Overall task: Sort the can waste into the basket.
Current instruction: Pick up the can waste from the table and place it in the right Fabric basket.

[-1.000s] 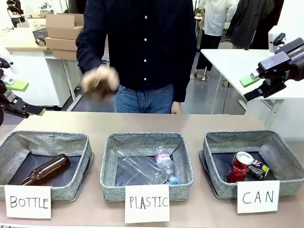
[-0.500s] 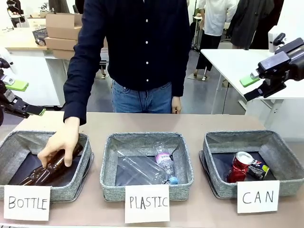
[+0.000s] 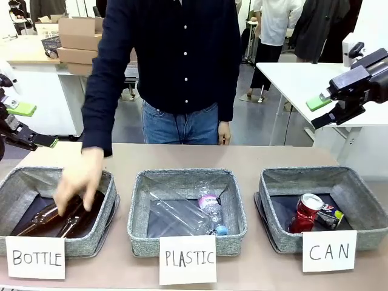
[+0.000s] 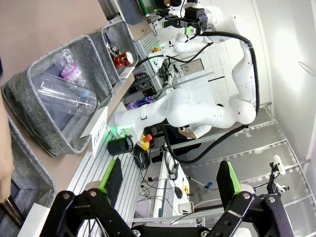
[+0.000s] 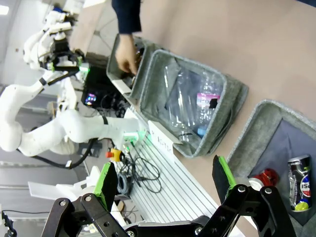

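Task progress: Both pieces of can waste appear to be sorted already. The red can (image 3: 307,212) and the black can (image 3: 330,218) lie touching in the basket (image 3: 361,200) marked CAN. No can shows on the open tabletop, so nothing seems left to move.
Right gripper: The right gripper (image 3: 322,111) hangs raised, its fingers spread wide and holding nothing. The basket sits well below it and slightly nearer the robot. In the right wrist view, the two cans lie close beside the right-hand fingertip.
Left gripper: The left gripper (image 3: 29,124) is also raised with fingers spread and empty. The can basket is far across the table from it, beyond two other bins.
Person: A hand (image 3: 79,179) reaches into the bottle bin (image 3: 15,191), just below the left gripper, onto brown glass bottles (image 3: 45,217).
Middle bin: The plastic bin (image 3: 140,209), between the grippers and below both, holds clear plastic bottles (image 3: 194,212).
Surface: A plain tan table (image 3: 242,157), bare behind the three grey fabric bins.
Room: A busy workshop with white tables, cardboard boxes (image 3: 82,39) and other people standing beyond.
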